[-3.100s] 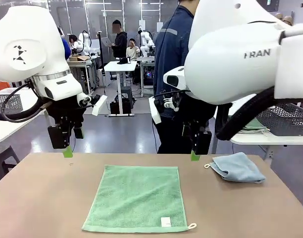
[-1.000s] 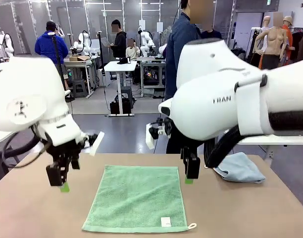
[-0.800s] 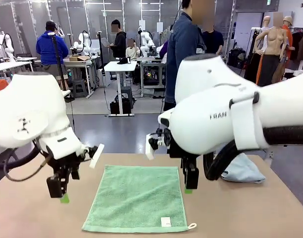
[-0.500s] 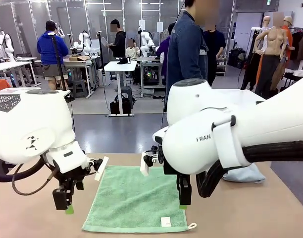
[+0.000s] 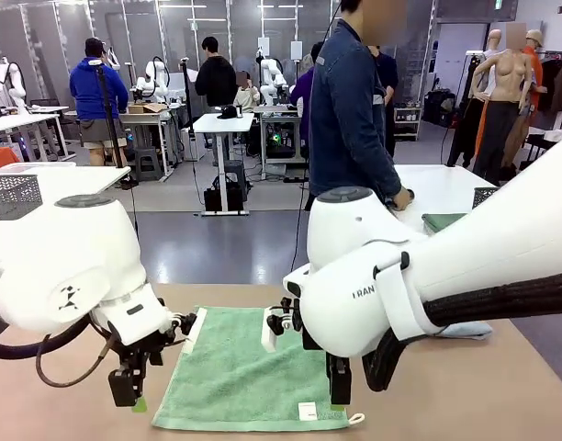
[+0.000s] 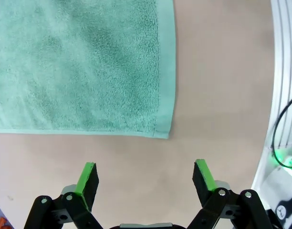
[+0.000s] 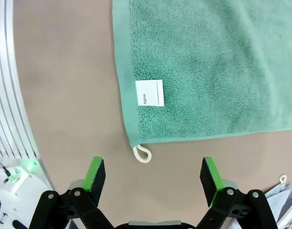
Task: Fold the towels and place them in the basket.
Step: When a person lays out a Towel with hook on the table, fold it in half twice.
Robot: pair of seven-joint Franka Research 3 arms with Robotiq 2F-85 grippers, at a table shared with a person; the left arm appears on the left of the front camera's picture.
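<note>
Front view: green towel (image 5: pixel 249 377) lies flat and unfolded on the worktop (image 5: pixel 61 418), mid-width, near the robot-side edge. Left gripper (image 5: pixel 127 397) is low over bare worktop just off the towel's near-left corner. Right gripper (image 5: pixel 340 393) is low at the near-right corner. Neither one touches the surface. Blue towel (image 5: pixel 466 329) sits toward the right edge, mostly hidden behind the right arm. A person (image 5: pixel 350 110) stands side-on at the far edge.

Left wrist view: left gripper (image 6: pixel 146 177) has its fingers spread wide and nothing between them. The green towel (image 6: pixel 79 62) corner is just beyond the tips.

Right wrist view: right gripper (image 7: pixel 153 175) is also spread wide and empty. The corner loop (image 7: pixel 142 153) lies just ahead between the fingers, and the white label (image 7: pixel 149 92) is on the green towel (image 7: pixel 208 57) right behind it.
</note>
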